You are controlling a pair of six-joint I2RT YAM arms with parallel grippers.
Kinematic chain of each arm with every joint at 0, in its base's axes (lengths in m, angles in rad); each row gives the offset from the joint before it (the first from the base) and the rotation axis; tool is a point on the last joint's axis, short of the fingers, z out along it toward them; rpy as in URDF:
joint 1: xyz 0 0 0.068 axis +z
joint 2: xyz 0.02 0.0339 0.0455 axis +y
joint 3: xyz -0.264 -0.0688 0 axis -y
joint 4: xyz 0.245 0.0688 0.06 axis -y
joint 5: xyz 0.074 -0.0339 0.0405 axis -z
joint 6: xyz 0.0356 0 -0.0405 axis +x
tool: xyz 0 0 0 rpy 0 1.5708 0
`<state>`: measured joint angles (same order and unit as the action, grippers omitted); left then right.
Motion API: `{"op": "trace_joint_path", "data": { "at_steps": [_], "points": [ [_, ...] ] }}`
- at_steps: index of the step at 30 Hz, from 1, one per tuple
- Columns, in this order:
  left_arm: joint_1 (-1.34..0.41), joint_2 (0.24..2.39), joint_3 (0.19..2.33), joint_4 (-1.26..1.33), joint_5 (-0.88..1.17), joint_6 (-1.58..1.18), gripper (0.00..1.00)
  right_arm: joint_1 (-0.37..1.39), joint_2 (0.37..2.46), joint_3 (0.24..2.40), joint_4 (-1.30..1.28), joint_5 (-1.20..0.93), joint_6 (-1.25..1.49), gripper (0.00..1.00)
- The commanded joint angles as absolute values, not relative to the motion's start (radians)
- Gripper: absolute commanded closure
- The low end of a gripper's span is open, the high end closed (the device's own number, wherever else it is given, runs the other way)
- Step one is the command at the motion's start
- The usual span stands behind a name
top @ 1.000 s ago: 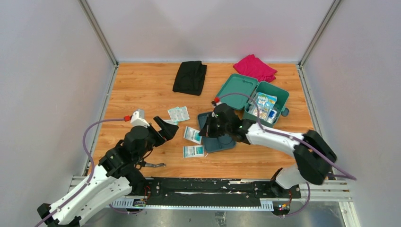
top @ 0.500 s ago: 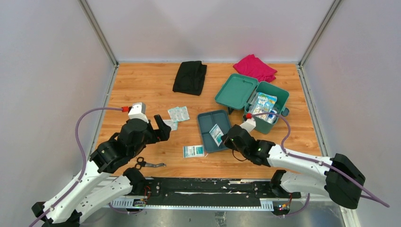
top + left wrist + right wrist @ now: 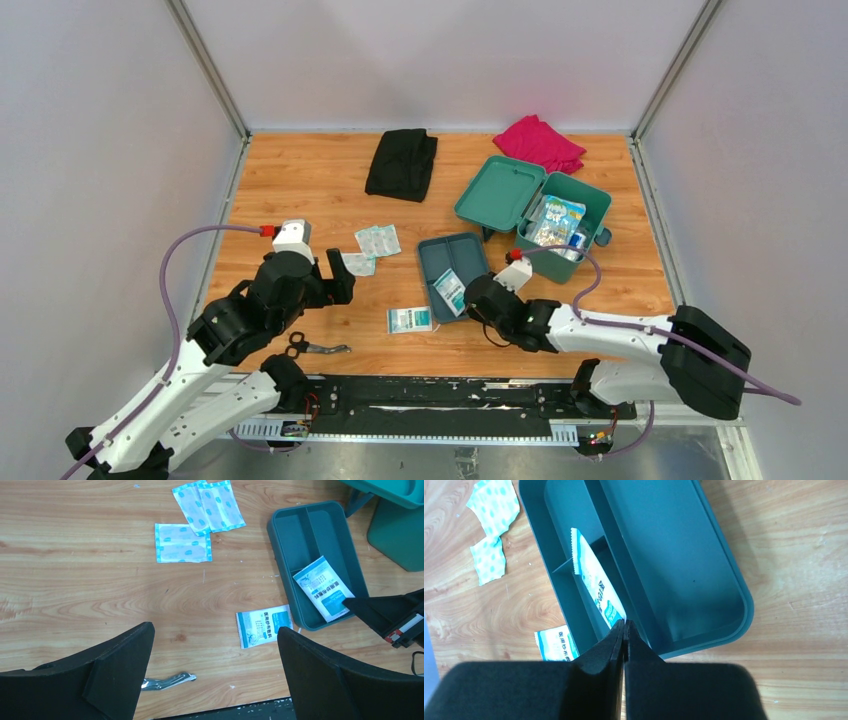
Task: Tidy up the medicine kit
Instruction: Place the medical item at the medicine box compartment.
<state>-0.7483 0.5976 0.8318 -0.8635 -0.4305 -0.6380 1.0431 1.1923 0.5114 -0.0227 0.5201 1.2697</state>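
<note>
Left gripper (image 3: 212, 630) spread wide above table (image 3: 300, 190). Loose packet (image 3: 410, 319) lay just beside tray (image 3: 465, 255), second packet (image 3: 450, 292) inside tray. Right gripper (image 3: 624, 626) pressed together, holding second packet, over tray's near edge. Medicine kit (image 3: 597, 205) sat open, far right.

Left arm (image 3: 215, 338), right arm (image 3: 612, 326): white shell links, black joint housings. Purple-grey cable (image 3: 168, 268) loops off each wrist. On the left arm a red plug (image 3: 267, 230) sits at 9 o'clock of a white wrist block (image 3: 291, 238).
Left gripper (image 3: 214, 628): broad, matte-black, slab-sided fingers (image 3: 117, 672).
Right gripper (image 3: 624, 624): same black, tapering to a point. Red-and-white label (image 3: 406, 625) on its flank.
</note>
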Motion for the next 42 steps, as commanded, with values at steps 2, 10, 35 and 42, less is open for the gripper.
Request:
{"op": "trace_joint_path", "data": {
  "at_steps": [2,10,35,42],
  "points": [
    [-0.744,0.589,0.827,-0.877,-0.442,-0.626,0.0,1.083,1.241,0.563,-0.019,0.566,1.293,0.98],
    [-0.744,0.591,0.821,-0.876,-0.437,-0.635,0.0,1.124,1.279,0.635,-0.051,0.531,1.226,0.69],
    [-0.744,0.608,0.788,-0.86,-0.41,-0.659,0.0,1.029,1.439,0.909,-0.221,0.325,0.602,0.83],
    [-0.744,0.606,0.758,-0.844,-0.377,-0.682,0.0,0.988,1.58,0.99,-0.297,0.334,0.59,0.94]
  ]
}}
